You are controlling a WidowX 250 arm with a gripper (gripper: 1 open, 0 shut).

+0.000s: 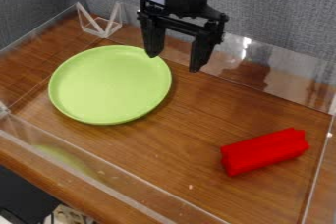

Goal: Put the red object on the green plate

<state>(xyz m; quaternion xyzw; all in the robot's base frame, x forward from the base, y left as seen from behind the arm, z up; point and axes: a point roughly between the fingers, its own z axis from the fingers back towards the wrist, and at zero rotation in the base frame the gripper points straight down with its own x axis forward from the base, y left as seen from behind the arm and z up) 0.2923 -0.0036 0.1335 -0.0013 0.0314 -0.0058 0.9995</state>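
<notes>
The green plate (110, 84) lies flat on the wooden table at the left of centre, with nothing on it. The red object (265, 151), an elongated block, rests on the table at the lower right, well apart from the plate. My gripper (176, 51) hangs at the back, just past the plate's far right rim, fingers pointing down. Its two black fingers (153, 39) stand wide apart with nothing between them. It is far from the red block.
Clear acrylic walls (269, 61) fence the table on all sides. A small clear acrylic bracket (100, 19) sits at the back left corner behind the plate.
</notes>
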